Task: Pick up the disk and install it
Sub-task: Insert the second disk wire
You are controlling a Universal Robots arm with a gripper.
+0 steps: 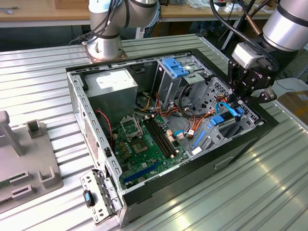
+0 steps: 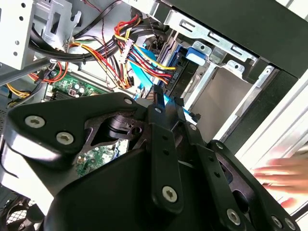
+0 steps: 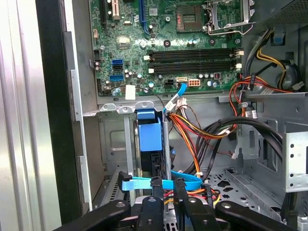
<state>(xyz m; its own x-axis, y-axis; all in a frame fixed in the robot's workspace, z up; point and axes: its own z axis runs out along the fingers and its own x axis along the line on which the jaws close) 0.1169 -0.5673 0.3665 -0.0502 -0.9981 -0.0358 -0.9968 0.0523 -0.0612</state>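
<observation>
The disk (image 1: 220, 120) stands on edge in the drive bay at the corner of the open computer case (image 1: 82, 106) on the exterior view's right. Its blue carrier frame (image 3: 148, 134) and dark body run down into the slot in the first wrist view. My gripper (image 1: 239, 102) hangs straight over that bay. Its black fingers (image 3: 156, 187) sit close together on either side of the disk's near edge, shut on it. A thin blue cable (image 3: 139, 183) crosses just under the fingertips. In the second wrist view the gripper (image 2: 167, 103) has bright blue showing between its tips.
Orange, yellow and black wire bundles (image 3: 202, 134) crowd the bay's side. A fixed blue bracket (image 1: 174, 66) tops the metal cage further back. The green motherboard (image 1: 144, 139) lies on the case floor. A person's hand (image 2: 279, 173) shows blurred outside the case. A grey fixture (image 1: 24, 163) stands at the exterior view's left.
</observation>
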